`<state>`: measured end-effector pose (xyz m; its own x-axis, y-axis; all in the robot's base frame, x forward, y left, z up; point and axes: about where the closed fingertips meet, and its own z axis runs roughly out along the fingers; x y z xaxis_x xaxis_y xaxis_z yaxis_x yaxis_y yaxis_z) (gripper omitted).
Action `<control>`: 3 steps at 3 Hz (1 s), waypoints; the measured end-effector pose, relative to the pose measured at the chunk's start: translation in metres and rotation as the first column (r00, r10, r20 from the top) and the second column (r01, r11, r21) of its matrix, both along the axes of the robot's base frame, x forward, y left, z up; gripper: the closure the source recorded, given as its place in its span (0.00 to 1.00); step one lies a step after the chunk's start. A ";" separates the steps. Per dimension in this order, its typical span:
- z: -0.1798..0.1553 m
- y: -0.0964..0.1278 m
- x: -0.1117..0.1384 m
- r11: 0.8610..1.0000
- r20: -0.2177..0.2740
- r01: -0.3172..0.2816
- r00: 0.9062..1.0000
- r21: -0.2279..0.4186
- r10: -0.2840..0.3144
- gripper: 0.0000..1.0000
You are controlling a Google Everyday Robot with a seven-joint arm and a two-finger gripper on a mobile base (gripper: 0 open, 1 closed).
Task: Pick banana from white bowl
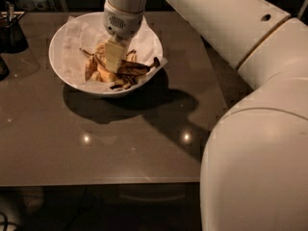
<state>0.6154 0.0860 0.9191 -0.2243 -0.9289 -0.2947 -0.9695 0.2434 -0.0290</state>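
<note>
Camera view showed you the banana point(102, 74) lying in the middle of the white bowl point(58, 65), its pale flesh exposed and dark brown strips of peel point(136, 68) splayed toward the bowl's right rim. Crumpled white paper point(77, 38) lined the bowl beneath the fruit and stuck out over the rim at the right. Your gripper point(114, 56) pointed straight down into the bowl, its tip touching the top of the banana; whether it was spread or pressed together on the fruit could not be told from this angle. The bowl sat at the far left part of a dark glossy table point(96, 148), casting a broad shadow to its right. A small dark cup point(11, 32) stood at the table's far left edge, well apart from the bowl. The white arm point(226, 20) reached in from the right, over the table.
</note>
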 end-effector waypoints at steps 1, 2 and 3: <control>0.008 0.001 -0.002 1.000 0.032 -0.012 0.999 0.026 0.011 1.00; 0.032 0.001 -0.014 0.995 0.089 -0.068 0.994 0.079 0.061 1.00; 0.032 0.001 -0.014 0.994 0.089 -0.069 0.994 0.079 0.062 1.00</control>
<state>0.6014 0.0869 0.9514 -0.1342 -0.9127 -0.3859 -0.9781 0.1844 -0.0961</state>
